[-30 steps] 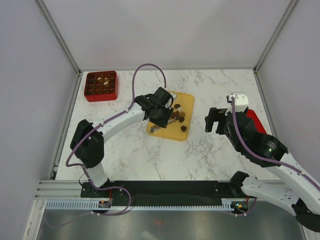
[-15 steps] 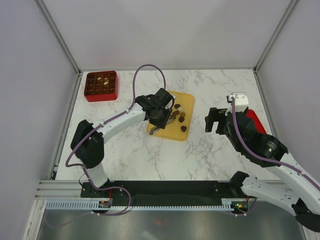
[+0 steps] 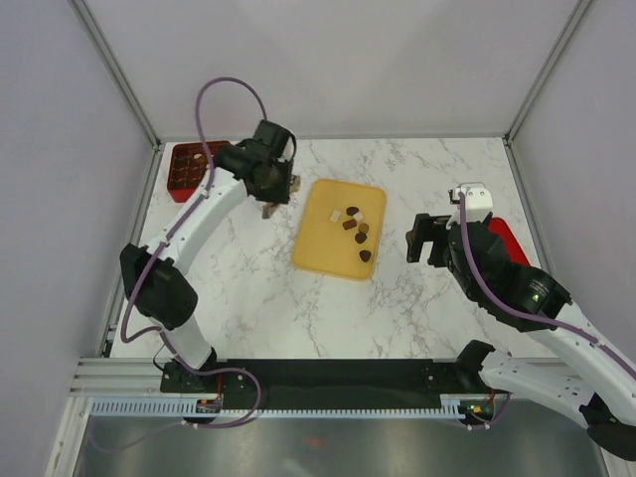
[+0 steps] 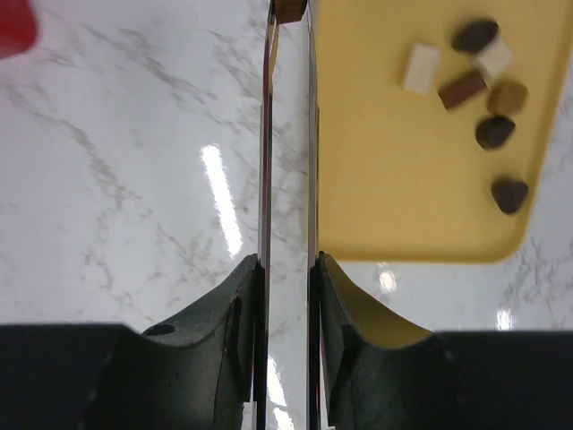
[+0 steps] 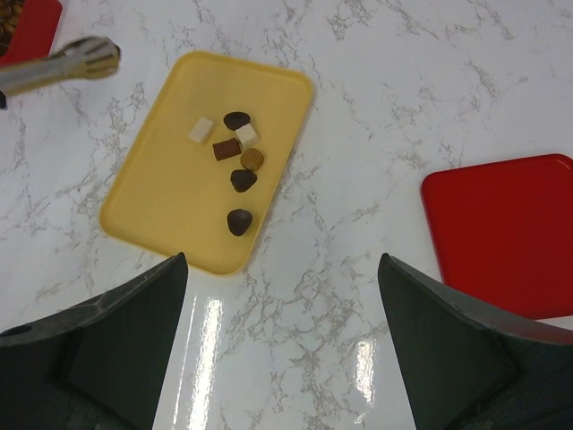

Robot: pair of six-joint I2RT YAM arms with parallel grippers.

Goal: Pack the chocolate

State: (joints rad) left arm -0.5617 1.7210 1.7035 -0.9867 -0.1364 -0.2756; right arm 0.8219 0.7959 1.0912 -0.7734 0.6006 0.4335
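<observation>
Several chocolate pieces (image 3: 355, 225) (image 5: 238, 149) (image 4: 476, 72), dark, brown and white, lie on the yellow tray (image 3: 320, 246) (image 5: 166, 202) (image 4: 394, 170). My left gripper (image 3: 272, 187) (image 4: 286, 262) is shut on metal tongs (image 4: 287, 134) (image 5: 59, 64). The tongs' tips pinch a small brown chocolate piece (image 4: 288, 9) over the marble, left of the tray and near the red grid box (image 3: 185, 169), which the arm partly hides. My right gripper (image 3: 425, 241) (image 5: 282, 262) hangs open and holds nothing, over the marble right of the tray.
A flat red lid (image 5: 501, 233) (image 3: 510, 237) lies right of my right gripper, partly under the arm. A corner of the red box (image 5: 29, 25) (image 4: 13, 22) shows in both wrist views. White enclosure walls ring the marble table (image 3: 258, 288).
My left arm has lifted off the yellow tray and swung left and back toward the red box, carrying the tongs with a brown piece. The right arm has not moved.
</observation>
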